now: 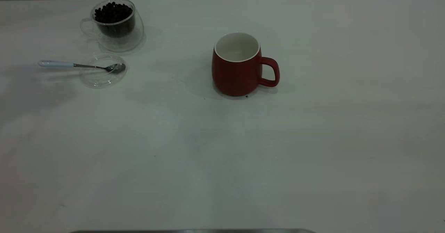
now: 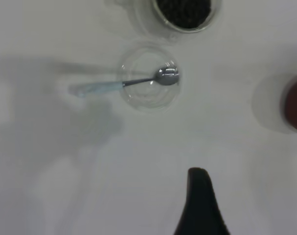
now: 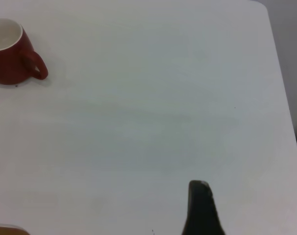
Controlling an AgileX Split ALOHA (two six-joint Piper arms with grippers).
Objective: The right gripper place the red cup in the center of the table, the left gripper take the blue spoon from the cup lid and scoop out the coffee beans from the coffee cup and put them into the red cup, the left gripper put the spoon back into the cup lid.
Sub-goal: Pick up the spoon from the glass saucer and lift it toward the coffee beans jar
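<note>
From my left gripper [image 2: 201, 205] I see only one dark fingertip, so I cannot tell whether it is spread or pressed together. It hovers above the table [image 1: 222, 163], touching nothing. Ahead of it, well apart, the blue spoon [image 2: 124, 84] lies with its bowl inside the cup lid [image 2: 149, 78] and its pale handle sticking out past the rim onto the tabletop. Just beyond the lid stands the coffee cup [image 2: 186, 13], full of coffee beans [image 1: 113, 13]. The red cup [image 1: 237, 66] sits off to the side, near the table's middle and empty, as far as I can make out.

The right gripper [image 3: 201, 210] hangs far back from the red cup; again one fingertip, state unknowable.

I judge the spoon light, stiff and slippery. I would pinch the handle where it overhangs the lid. The thin lid may slide.
</note>
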